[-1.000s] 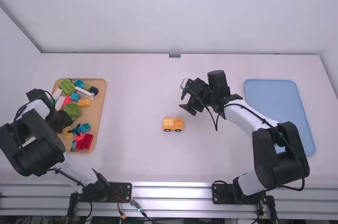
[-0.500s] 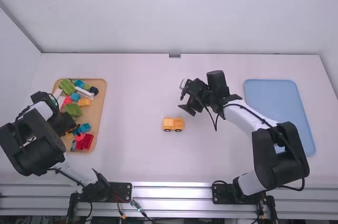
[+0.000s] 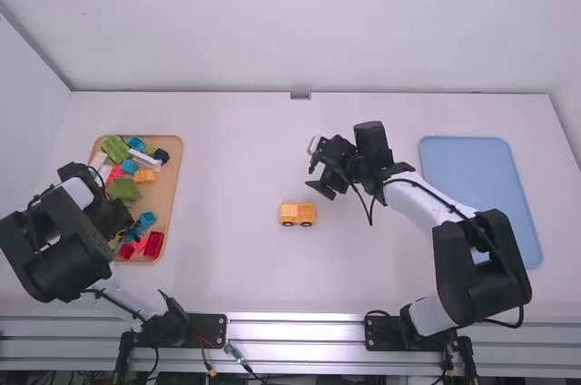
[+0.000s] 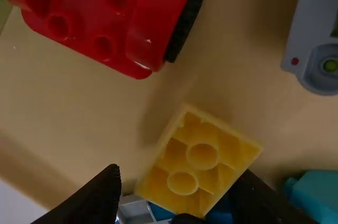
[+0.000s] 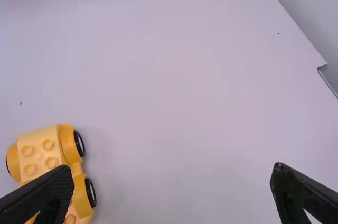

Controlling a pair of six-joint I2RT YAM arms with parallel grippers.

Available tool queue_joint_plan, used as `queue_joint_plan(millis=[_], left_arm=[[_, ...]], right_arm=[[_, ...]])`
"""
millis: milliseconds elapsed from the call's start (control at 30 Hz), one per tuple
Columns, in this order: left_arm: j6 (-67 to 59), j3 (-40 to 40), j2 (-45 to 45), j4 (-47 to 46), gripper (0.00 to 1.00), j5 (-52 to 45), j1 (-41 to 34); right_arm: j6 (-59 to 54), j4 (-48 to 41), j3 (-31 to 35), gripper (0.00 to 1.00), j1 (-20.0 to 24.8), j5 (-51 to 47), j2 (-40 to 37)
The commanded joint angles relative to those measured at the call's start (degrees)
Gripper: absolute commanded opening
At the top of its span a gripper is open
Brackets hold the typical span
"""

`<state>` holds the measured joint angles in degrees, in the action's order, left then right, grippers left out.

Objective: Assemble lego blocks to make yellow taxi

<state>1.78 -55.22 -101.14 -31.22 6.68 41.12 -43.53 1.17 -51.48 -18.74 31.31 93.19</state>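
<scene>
Red blocks [image 3: 154, 244] shifted; left fingers [image 3: 116, 215] parted, yellow block [image 4: 203, 156] between (right fingers [image 3: 314, 175] wide, empty).

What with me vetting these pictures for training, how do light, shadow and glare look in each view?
High view: bright, with shiny streaks on the rail; left wrist view: dim, with glints on the red block and soft shadow beside the yellow block; right wrist view: bright table, faint shadow by the car.
</scene>
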Motion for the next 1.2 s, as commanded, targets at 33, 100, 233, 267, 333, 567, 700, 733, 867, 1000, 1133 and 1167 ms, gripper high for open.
queue_joint_plan(millis=[33, 100, 233, 267, 333, 567, 700, 733, 867, 1000, 1133, 1167], left_arm=[[-4.17, 0.87, -0.33, 2.08, 0.56, 0.24, -0.24], [-6.6, 1.4, -0.35, 3.91, 0.58, -0.26, -0.24], [-10.27, 2.45, -0.33, 4.48, 0.56, -4.26, 0.44], [-10.23, 2.56, -0.35, 4.52, 0.55, -4.42, 0.55], [-10.25, 2.93, -0.33, 4.9, 0.54, -4.28, 0.42], [-11.63, 3.08, -0.35, 5.05, 0.5, -4.37, 0.57], [-11.72, 3.13, -0.33, 4.94, 0.47, -4.33, 0.35], [-11.72, 3.13, -0.33, 4.92, 0.47, -4.31, 0.35], [-11.1, 3.15, -0.35, 4.37, 0.42, -4.35, 0.44], [-10.38, 3.17, -0.35, 3.85, 0.41, -4.28, 0.22], [-10.21, 3.17, -0.35, 3.91, 0.39, -4.28, 0.17], [-10.19, 3.17, -0.35, 3.98, 0.39, -4.31, 0.17]], right_arm=[[0.26, 0.0, -1.92, 0.99, -0.07, 0.35, -0.94], [0.28, 0.02, -1.92, 0.99, -0.04, 0.35, -0.94], [0.31, 0.07, -1.92, 0.99, -0.07, 0.37, -0.94], [0.28, 0.09, -1.92, 0.99, -0.07, 0.37, -0.94], [0.28, -0.13, -2.21, 0.99, -0.26, 0.33, -0.94], [1.73, -0.28, -3.37, 0.99, -0.81, 0.11, -0.94], [1.75, -0.33, -3.37, 0.99, -0.81, 0.15, -0.94], [1.75, -0.33, -3.37, 0.99, -0.81, 0.15, -0.94], [1.75, -0.35, -3.37, 0.99, -0.81, 0.15, -0.94], [1.75, -0.33, -3.37, 0.99, -0.81, 0.11, -0.94], [1.75, -0.37, -3.37, 0.99, -0.81, 0.13, -0.94], [1.77, -0.37, -3.37, 0.99, -0.81, 0.13, -0.94]])
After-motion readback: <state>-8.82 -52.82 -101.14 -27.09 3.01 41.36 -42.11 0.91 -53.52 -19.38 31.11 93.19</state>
